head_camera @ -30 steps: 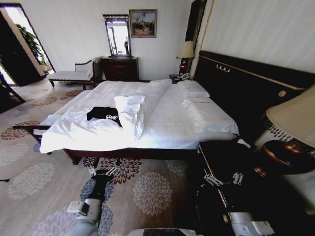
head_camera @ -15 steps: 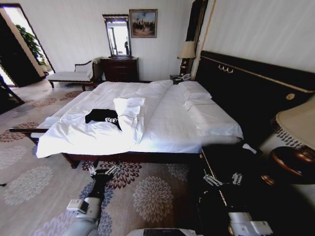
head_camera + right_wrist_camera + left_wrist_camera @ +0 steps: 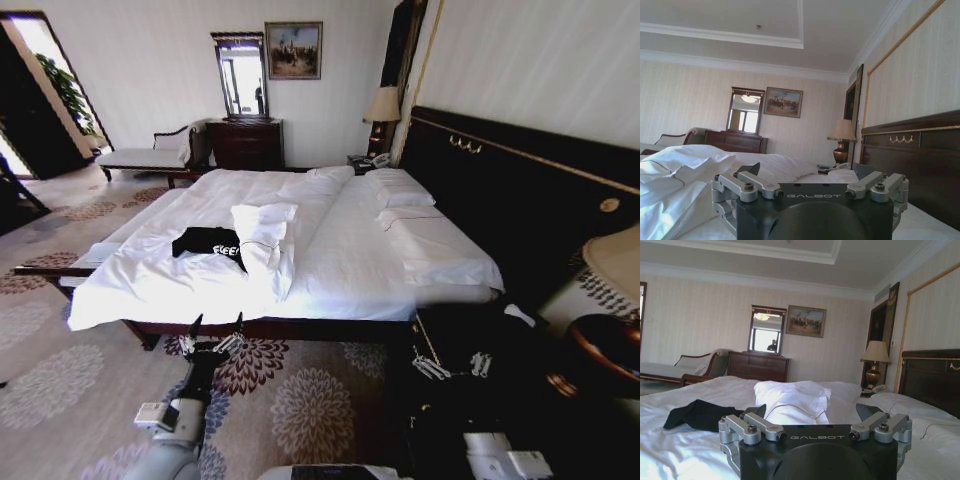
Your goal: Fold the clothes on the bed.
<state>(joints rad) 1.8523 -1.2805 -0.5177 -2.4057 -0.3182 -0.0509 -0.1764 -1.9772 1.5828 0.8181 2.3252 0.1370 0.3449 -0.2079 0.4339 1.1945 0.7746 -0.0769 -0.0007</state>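
The black T-shirt (image 3: 208,243) lies crumpled on the near half of the bed (image 3: 340,270), toward the foot end, its white lettering turned to the folded white duvet (image 3: 264,238) that sits touching it on the headboard side. In the left wrist view the shirt (image 3: 700,414) is a low dark heap on the sheet, with the duvet (image 3: 792,401) bulking up just beside it.

From the head view, the left gripper (image 3: 214,337) hangs over the patterned carpet (image 3: 300,400) just short of the bed's near edge, fingers spread, holding nothing. The right gripper (image 3: 452,364) sits over the dark nightstand (image 3: 450,340) beside the headboard (image 3: 520,200); its fingers also stand apart and empty.

The head view alone gives the layout from above: pillows (image 3: 398,190) at the headboard, a lampshade (image 3: 615,260) at the right edge. The wrist views look level across the mattress instead, showing the ceiling moulding, the framed picture (image 3: 805,321), mirror (image 3: 766,331) and table lamp (image 3: 841,135) on the far wall. The right wrist view takes in the duvet (image 3: 680,165) and the headboard (image 3: 920,165), but the shirt is not visible from there.

Against the picture from a second ago, the whole head view has shifted: the bed sits slightly lower and the lampshade has slid toward the edge, so the camera has moved. The shirt keeps its place beside the duvet.
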